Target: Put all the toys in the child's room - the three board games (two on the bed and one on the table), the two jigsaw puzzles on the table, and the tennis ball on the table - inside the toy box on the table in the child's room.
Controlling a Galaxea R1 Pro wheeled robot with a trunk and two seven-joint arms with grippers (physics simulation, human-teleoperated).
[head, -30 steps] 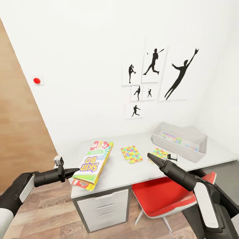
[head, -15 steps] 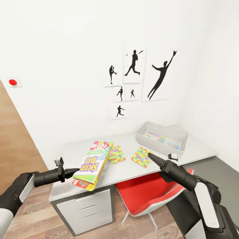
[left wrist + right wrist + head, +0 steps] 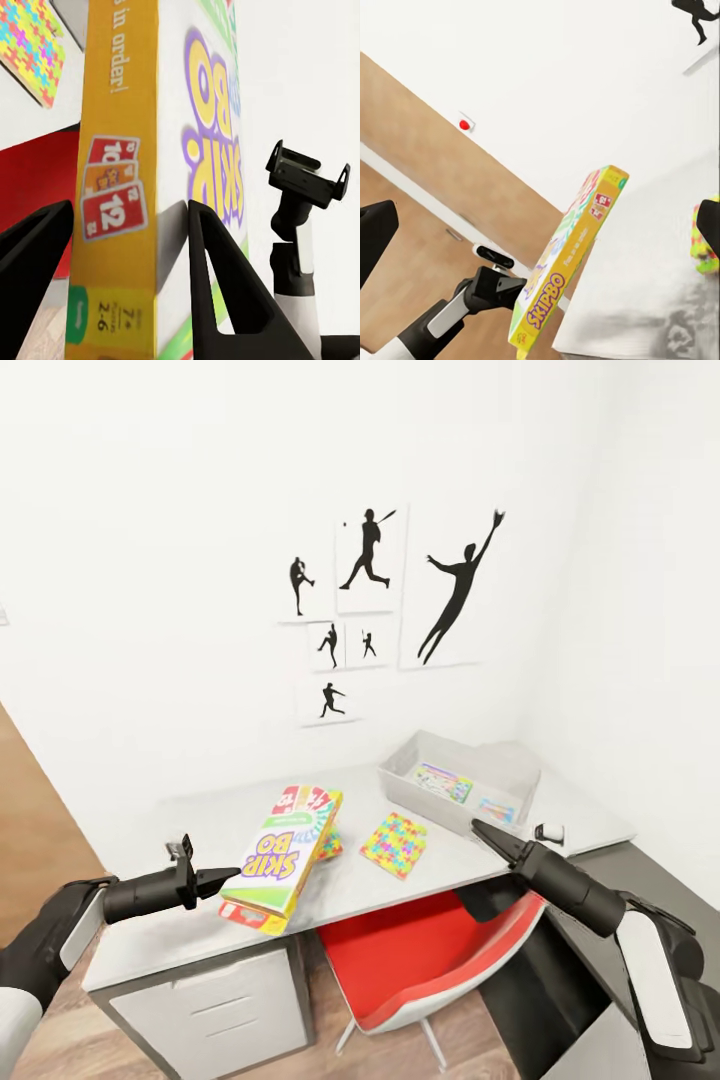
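Carrying: Skip-Bo board game (image 3: 282, 855) pinched at its near edge by left gripper (image 3: 222, 879), fingers (image 3: 225, 285) closed on either face of the box, held out above the near end of the table (image 3: 200, 920).
Changed: whole view swung across since a second ago; toy box (image 3: 455, 815) now nearer centre; box in the grip unchanged relative to the arm. Likely the base turning to line up for the drop.
Right gripper (image 3: 480, 830): raised just short of the toy box, holding nothing; how far apart its fingers stand, cannot tell.
Toy box: printed items already inside.
Beside toy box: jigsaw puzzle (image 3: 394, 844) flat on pale grey top; another peeking out behind the Skip-Bo box.
Room: white walls, baseball silhouettes (image 3: 390, 590) above the toy box, red chair (image 3: 420, 960) tucked under the table, wood-plank floor.
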